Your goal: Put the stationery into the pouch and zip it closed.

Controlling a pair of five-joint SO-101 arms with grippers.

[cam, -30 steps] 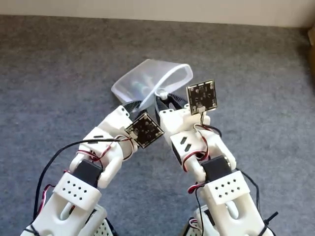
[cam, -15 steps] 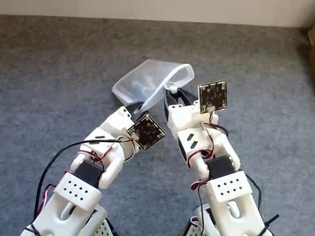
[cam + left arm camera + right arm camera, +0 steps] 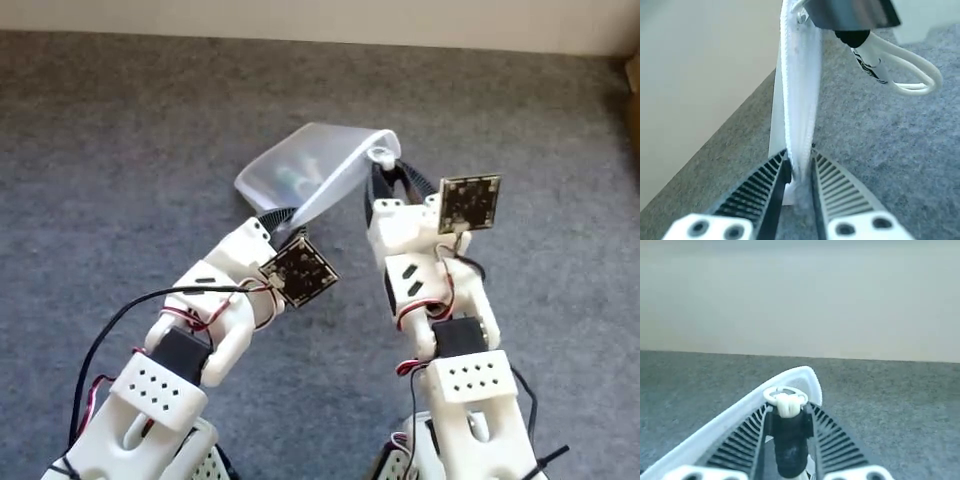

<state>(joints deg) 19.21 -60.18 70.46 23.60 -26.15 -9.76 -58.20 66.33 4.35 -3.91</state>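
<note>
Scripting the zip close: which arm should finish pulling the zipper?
Right. The right gripper is shut on the zipper pull; the left gripper clamps the pouch at its other end, as an anchor.

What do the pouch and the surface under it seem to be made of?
The pouch looks like soft, frosted, translucent plastic with a matte finish: things inside show dimly through its wall. The surface looks like grey felt or short carpet, going by its fuzzy, speckled texture.

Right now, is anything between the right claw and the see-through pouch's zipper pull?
Nothing visible does: the right gripper is shut on the black-and-white zipper pull of the translucent plastic pouch.
</note>
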